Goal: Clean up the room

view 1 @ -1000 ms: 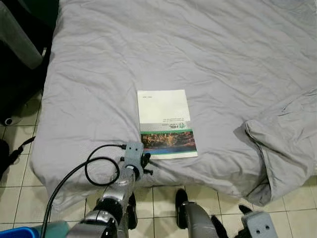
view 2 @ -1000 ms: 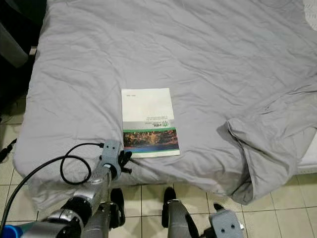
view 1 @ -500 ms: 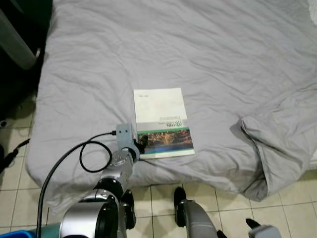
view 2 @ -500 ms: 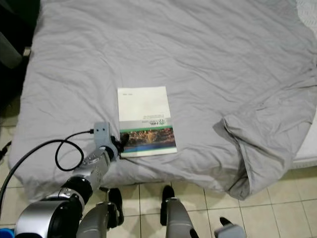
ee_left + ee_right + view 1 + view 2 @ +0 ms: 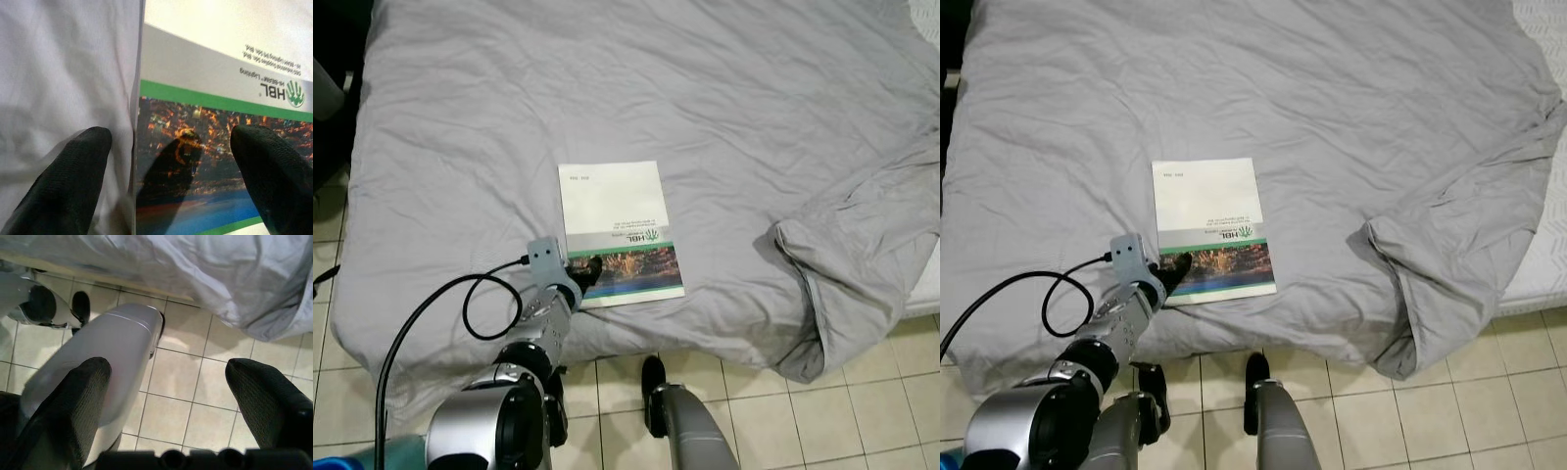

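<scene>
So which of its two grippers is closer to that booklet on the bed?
The left. The left gripper is open at the booklet, one finger over the sheet beside its edge, the other over its cover. The right gripper hangs open over the tiled floor beside the bed.

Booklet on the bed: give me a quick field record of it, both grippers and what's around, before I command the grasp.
booklet: flat on the grey bedsheet, near the bed's front edge, cover up
cover: white upper part, green stripe, dark photo band nearest the robot
left gripper: at the booklet's near left corner, open; one finger over the sheet, the other over the cover, straddling the edge
right gripper: hanging idle over the tiled floor, open
sheet fold: bunched flap on the right
floor: beige tiles
</scene>
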Tool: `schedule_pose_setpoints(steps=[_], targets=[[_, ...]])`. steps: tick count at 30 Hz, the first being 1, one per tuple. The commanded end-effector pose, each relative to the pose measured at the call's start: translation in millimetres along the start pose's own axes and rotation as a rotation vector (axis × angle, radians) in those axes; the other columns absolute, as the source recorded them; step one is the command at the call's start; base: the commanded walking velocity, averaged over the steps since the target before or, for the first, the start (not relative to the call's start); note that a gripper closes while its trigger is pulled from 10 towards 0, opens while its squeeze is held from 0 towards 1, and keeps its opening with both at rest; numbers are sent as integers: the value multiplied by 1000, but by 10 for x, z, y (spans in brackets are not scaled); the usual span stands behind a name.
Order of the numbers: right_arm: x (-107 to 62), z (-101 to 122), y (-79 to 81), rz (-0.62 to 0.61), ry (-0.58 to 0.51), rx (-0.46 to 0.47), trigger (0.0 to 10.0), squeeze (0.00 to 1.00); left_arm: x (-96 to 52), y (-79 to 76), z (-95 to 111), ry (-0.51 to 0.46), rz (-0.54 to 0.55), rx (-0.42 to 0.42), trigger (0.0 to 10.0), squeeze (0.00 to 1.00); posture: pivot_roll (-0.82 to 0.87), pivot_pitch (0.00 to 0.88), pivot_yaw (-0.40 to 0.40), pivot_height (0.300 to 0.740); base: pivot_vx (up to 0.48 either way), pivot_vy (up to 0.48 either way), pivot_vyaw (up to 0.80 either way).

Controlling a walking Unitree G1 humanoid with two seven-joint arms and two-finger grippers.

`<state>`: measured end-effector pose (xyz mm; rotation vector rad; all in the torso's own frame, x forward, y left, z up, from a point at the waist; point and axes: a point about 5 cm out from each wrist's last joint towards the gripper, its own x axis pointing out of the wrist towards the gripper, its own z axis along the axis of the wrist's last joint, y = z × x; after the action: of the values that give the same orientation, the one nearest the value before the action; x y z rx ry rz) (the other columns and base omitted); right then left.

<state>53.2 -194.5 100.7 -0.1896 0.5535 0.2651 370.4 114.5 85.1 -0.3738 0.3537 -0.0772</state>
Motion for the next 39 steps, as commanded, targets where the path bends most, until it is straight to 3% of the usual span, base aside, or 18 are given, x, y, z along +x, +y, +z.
schedule_pose_setpoints(steps=[1, 4, 8, 12, 15, 21, 25, 27, 28, 35, 36, 37, 38, 39], targets=[[-60, -60, 9, 5, 48, 9, 10000, 0, -56, 53, -293, 95, 34, -50, 10000, 0, -418, 614, -128, 740, 0, 0, 0], [-63, -65, 19, 9, 51, 9, 10000, 0, -53, 39, -285, 85, 27, -80, 10000, 0, -417, 613, -127, 740, 0, 0, 0], [-82, -90, 45, 14, 58, 13, 10000, 0, -9, -113, -143, 32, -30, 14, 10000, 0, -412, 606, -117, 740, 0, 0, 0], [-88, -102, 47, 12, 62, 14, 10000, 0, 9, -195, -31, -34, -59, 26, 10000, 0, -413, 605, -116, 740, 0, 0, 0], [-103, -130, 56, 11, 69, 16, 10000, 0, 10, -154, 13, -68, -33, -94, 10000, 0, -415, 608, -119, 740, 0, 0, 0], [-131, -155, 75, 18, 82, 17, 10000, 0, -9, -128, -106, -28, -17, -104, 10000, 0, -417, 613, -120, 740, 0, 0, 0], [-149, -160, 66, 17, 86, 15, 10000, 0, -28, -96, -200, -1, -5, -174, 10000, 0, -422, 613, -127, 740, 0, 0, 0], [-156, -164, 61, 17, 89, 13, 10000, 0, -34, -104, -243, 18, -6, -201, 10000, 0, -423, 615, -129, 740, 0, 0, 0], [-181, -170, 58, 19, 96, 9, 10000, 0, -48, -130, -334, 54, -8, -254, 10000, 0, -434, 618, -137, 740, 0, 0, 0], [-238, -171, 61, 18, 107, 6, 10000, 0, -53, -201, -385, 67, -23, -275, 10000, 0, -452, 625, -147, 740, 0, 0, 0], [-252, -167, 67, 19, 104, 15, 10000, 0, -48, -226, -377, 68, -33, -254, 5373, 0, -452, 625, -147, 740, 0, 0, 0], [-254, -163, 72, 21, 100, 22, 10000, 0, -47, -231, -376, 71, -34, -246, 5373, 0, -450, 625, -144, 740, 0, 0, 0], [-254, -152, 81, 25, 92, 35, 10000, 0, -48, -231, -381, 75, -33, -244, 0, 0, -450, 625, -144, 740, 0, 0, 0], [-253, -143, 90, 29, 86, 46, 10000, 0, -49, -230, -387, 80, -34, -243, 0, 0, -447, 624, -141, 740, 0, 0, 0]])
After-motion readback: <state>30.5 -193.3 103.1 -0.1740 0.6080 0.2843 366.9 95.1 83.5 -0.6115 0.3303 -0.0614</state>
